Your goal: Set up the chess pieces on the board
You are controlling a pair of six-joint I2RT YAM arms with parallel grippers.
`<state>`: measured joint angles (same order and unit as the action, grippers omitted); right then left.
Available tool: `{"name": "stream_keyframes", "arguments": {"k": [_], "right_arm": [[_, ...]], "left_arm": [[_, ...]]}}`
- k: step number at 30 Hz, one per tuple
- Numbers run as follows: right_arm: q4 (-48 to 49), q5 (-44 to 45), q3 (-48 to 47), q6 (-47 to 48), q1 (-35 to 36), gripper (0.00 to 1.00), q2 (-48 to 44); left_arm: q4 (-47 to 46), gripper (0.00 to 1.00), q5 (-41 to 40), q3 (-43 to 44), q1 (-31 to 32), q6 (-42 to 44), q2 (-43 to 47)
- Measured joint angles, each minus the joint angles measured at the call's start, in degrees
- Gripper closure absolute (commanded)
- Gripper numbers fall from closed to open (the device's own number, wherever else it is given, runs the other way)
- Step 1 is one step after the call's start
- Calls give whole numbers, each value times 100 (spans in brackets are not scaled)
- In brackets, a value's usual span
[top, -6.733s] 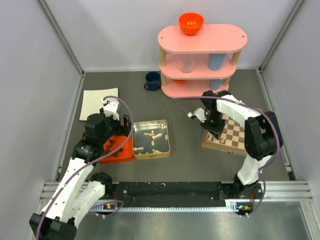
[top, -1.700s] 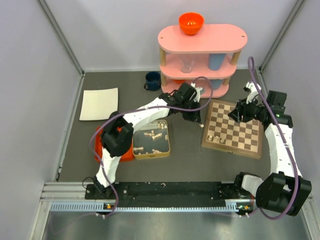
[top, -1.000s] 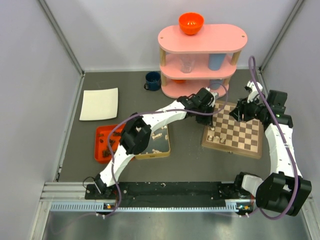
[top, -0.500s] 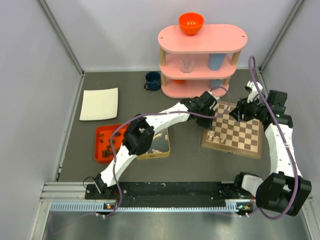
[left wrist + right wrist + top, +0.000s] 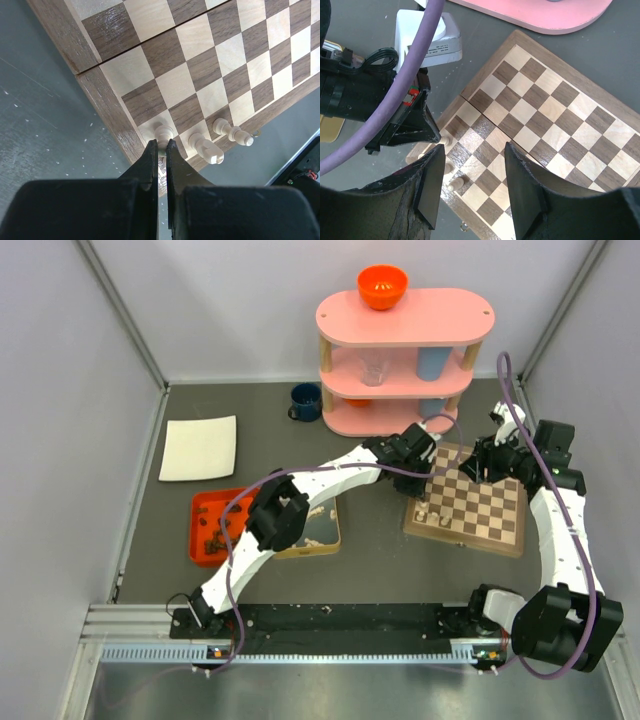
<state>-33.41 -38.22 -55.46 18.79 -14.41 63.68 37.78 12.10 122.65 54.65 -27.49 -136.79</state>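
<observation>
Toward the right edge of the worktop [image 5: 380,560], just on the near side of the pink shelf unit [image 5: 405,350] that stands at the far edge, lies the board [image 5: 480,515], flat and slightly skewed.

Left arm: it reaches across from the near edge to the board corner that faces the near-left corner of the worktop. The left fingers [image 5: 150,157] are closed to a narrow slit and pinch a cream piece [image 5: 163,133], which stands one square behind the corner square. Three more cream pieces [image 5: 205,148] occupy the corner square and the next two squares along the near border row.

Right arm: the right fingers [image 5: 432,190] are partly open and hold nothing, hovering above the far side of the board.

Other chess pieces: cream ones lie in the silver tin [image 5: 325,535] and dark ones in the orange tray [image 5: 203,515]. Both containers sit toward the near-left part of the worktop, and the left arm partly hides the tin.
</observation>
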Motion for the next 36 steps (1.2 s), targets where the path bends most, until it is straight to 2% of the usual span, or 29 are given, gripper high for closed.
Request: {"name": "stream_keyframes", "arguments": {"k": [14, 27, 36], "right_arm": [[2, 2, 0, 0, 0, 49, 0], [68, 4, 70, -2, 0, 49, -31], [68, 4, 72, -2, 0, 49, -31]], "left_arm": [[17, 90, 0, 37, 31, 20, -63], [46, 75, -2, 94, 33, 20, -63], [46, 73, 2, 144, 33, 17, -63]]}}
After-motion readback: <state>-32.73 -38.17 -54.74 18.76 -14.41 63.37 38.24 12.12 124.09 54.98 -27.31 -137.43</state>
